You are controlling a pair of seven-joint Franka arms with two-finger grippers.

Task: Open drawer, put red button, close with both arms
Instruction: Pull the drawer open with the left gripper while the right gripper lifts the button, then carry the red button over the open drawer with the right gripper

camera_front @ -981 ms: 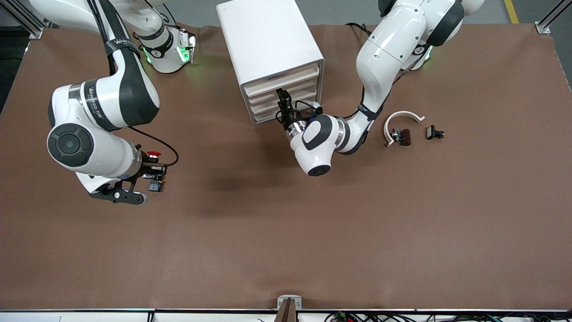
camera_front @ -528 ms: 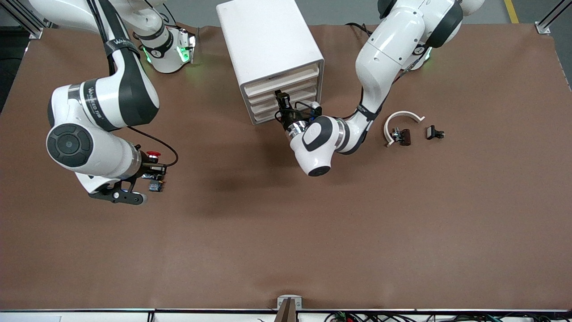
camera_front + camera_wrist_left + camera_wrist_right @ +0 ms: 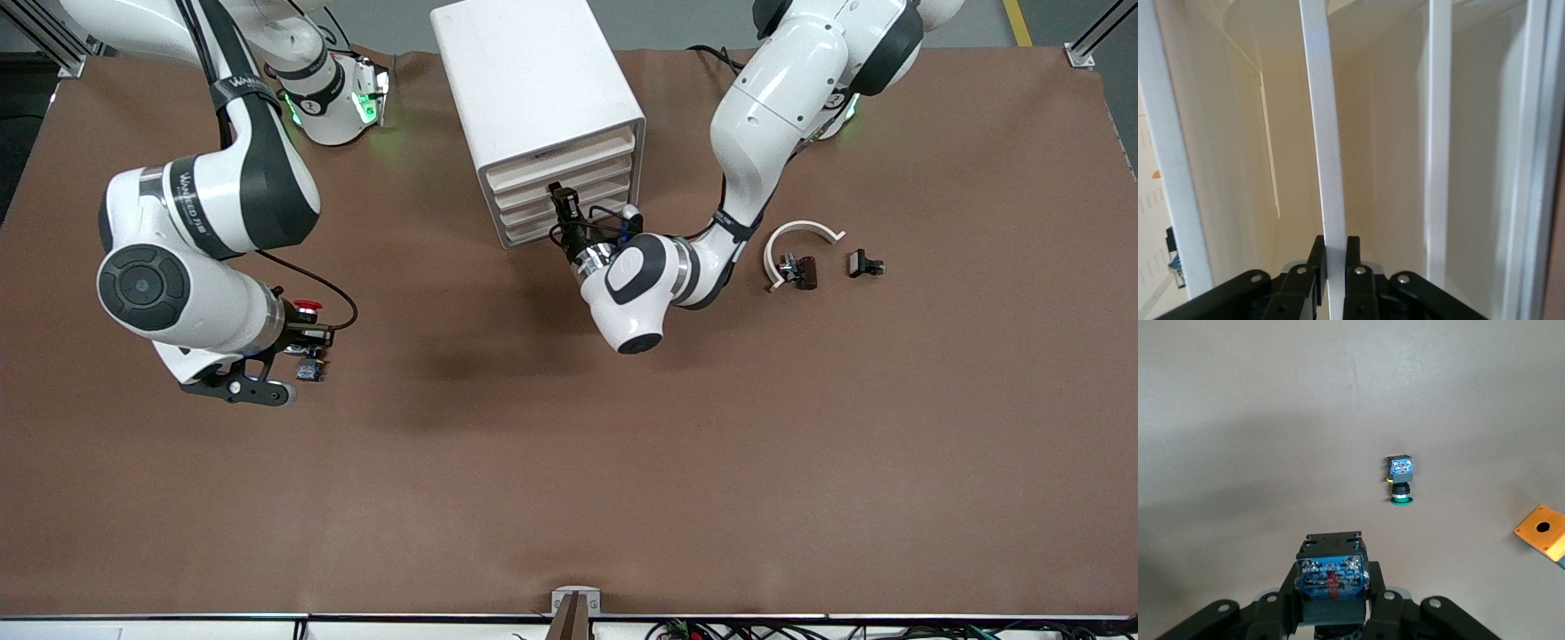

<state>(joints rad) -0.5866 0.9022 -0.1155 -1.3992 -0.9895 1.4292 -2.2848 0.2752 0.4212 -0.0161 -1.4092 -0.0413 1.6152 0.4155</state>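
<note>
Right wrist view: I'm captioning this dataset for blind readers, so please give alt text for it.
The right gripper is shut on the red button, held above the brown table with its blue-grey underside showing. On the table below stands a green-capped button, with an orange box with a hole at the picture's edge.

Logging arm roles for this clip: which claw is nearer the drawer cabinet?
Left. The left claw is at the cabinet front, pinching a drawer lip. The right claw holds the red button over the table toward the right arm's end.
</note>
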